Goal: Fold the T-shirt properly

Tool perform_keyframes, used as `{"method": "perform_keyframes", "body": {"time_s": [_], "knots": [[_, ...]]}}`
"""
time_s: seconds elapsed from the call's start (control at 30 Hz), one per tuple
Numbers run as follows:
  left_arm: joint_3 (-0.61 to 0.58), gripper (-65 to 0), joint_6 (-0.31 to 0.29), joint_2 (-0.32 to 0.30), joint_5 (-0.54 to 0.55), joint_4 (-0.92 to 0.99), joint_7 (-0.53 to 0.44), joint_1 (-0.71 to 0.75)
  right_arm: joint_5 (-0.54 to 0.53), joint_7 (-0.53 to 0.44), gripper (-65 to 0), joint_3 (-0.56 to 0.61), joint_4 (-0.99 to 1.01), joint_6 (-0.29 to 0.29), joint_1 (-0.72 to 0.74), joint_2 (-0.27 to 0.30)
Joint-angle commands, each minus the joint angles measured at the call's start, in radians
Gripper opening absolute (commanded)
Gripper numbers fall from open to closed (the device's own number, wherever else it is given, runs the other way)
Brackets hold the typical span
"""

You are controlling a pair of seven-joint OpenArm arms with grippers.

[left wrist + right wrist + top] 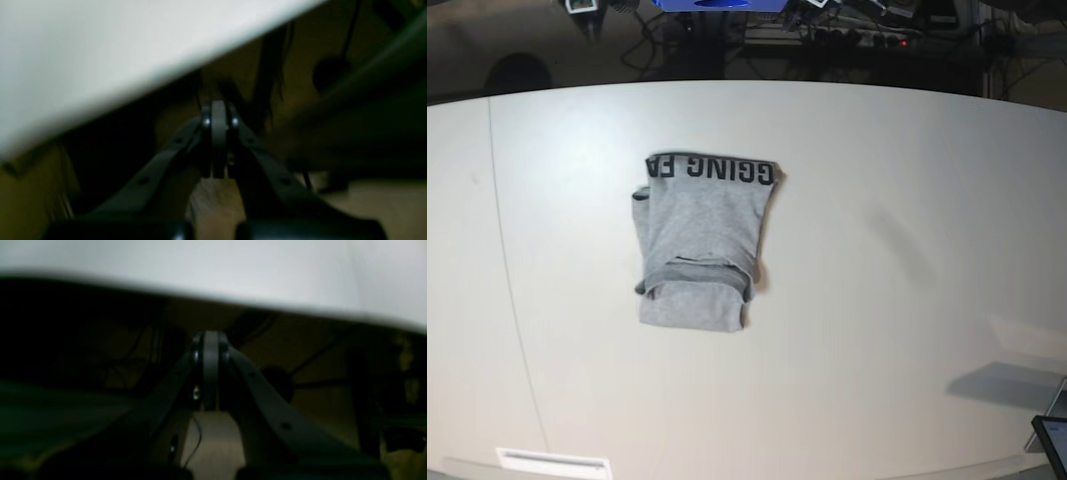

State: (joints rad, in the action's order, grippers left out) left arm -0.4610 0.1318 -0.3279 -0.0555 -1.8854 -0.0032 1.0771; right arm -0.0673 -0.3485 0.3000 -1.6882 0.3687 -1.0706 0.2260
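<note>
Both claws sit off the table (907, 330), beyond its far edge, so I'm working from base view. Going L to R: T-shirt (702, 240) lies folded left of centre, long axis near-to-far, lettering strip "GGING EA" at its far edge. I can't tell which arm's nearer. Right gripper (210, 350) clenched, empty; left gripper (218, 116) likewise.

White table (907, 200), dark cluttered background, tan floor (383, 206)
</note>
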Motion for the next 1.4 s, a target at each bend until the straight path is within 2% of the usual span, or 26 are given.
{"method": "perform_keyframes", "body": {"time_s": [0.0, 0.13, 0.27, 0.37, 0.47, 0.53, 0.57, 0.63, 0.7, 0.77, 0.87, 1.03, 1.2, 1.3, 1.37], "knots": [[-0.014, -65.0, 0.006, 0.0, 0.018, 0.013, -0.001, -0.007, 0.008, -0.004, -64.9, 0.021, 0.038, 0.003, -0.003, 0.008], [-0.037, -65.0, 0.006, 0.008, 0.197, 0.228, 0.11, -0.134, 0.002, 0.101, -64.9, 0.044, 0.322, 0.002, 0.137, -0.003], [-0.043, -65.0, 0.006, 0.029, 0.372, 0.498, 0.168, -0.312, 0.002, 0.144, -64.9, 0.044, 0.656, -0.004, 0.312, -0.052], [-0.045, -65.0, 0.006, 0.04, 0.449, 0.673, 0.226, -0.437, 0.002, 0.142, -64.9, 0.044, 0.893, -0.006, 0.453, -0.056], [-0.061, -65.0, 0.001, 0.079, 0.455, 0.895, 0.297, -0.575, 0.002, 0.142, -64.7, 0.04, 1.143, -0.021, 0.611, -0.069], [-0.101, -65.0, -0.004, 0.112, 0.454, 1.093, 0.303, -0.677, 0.002, 0.147, -64.6, 0.037, 1.289, -0.092, 0.711, -0.07], [-0.129, -65.0, -0.019, 0.138, 0.455, 1.213, 0.302, -0.742, -0.007, 0.148, -64.3, 0.035, 1.368, -0.15, 0.761, -0.07], [-0.166, -65.0, -0.083, 0.187, 0.458, 1.415, 0.3, -0.846, -0.075, 0.15, -64.1, 0.035, 1.497, -0.247, 0.85, -0.07], [-0.172, -65.0, -0.157, 0.232, 0.458, 1.558, 0.265, -0.923, -0.173, 0.15, -64.1, 0.037, 1.606, -0.31, 0.93, -0.066], [-0.17, -65.0, -0.203, 0.25, 0.458, 1.627, 0.213, -0.975, -0.234, 0.159, -64.1, 0.041, 1.661, -0.322, 0.993, -0.066], [-0.169, -65.0, -0.203, 0.281, 0.46, 1.656, 0.208, -1.009, -0.239, 0.222, -64.1, 0.044, 1.668, -0.327, 1.025, -0.069], [-0.167, -65.0, -0.202, 0.284, 0.464, 1.662, 0.196, -1.009, -0.239, 0.226, -64.1, 0.048, 1.666, -0.328, 1.025, -0.069], [-0.094, -65.0, -0.202, 0.28, 0.586, 1.665, 0.076, -1.001, -0.237, 0.226, -64.1, 0.049, 1.666, -0.327, 1.042, -0.069], [-0.071, -65.0, -0.202, 0.28, 0.624, 1.667, 0.068, -1.003, -0.237, 0.226, -63.8, 0.048, 1.666, -0.327, 1.045, -0.07], [-0.071, -63.7, -0.202, 0.281, 0.63, 1.667, 0.068, -1.003, -0.237, 0.226, -60.9, 0.046, 1.666, -0.327, 1.045, -0.073]]}}
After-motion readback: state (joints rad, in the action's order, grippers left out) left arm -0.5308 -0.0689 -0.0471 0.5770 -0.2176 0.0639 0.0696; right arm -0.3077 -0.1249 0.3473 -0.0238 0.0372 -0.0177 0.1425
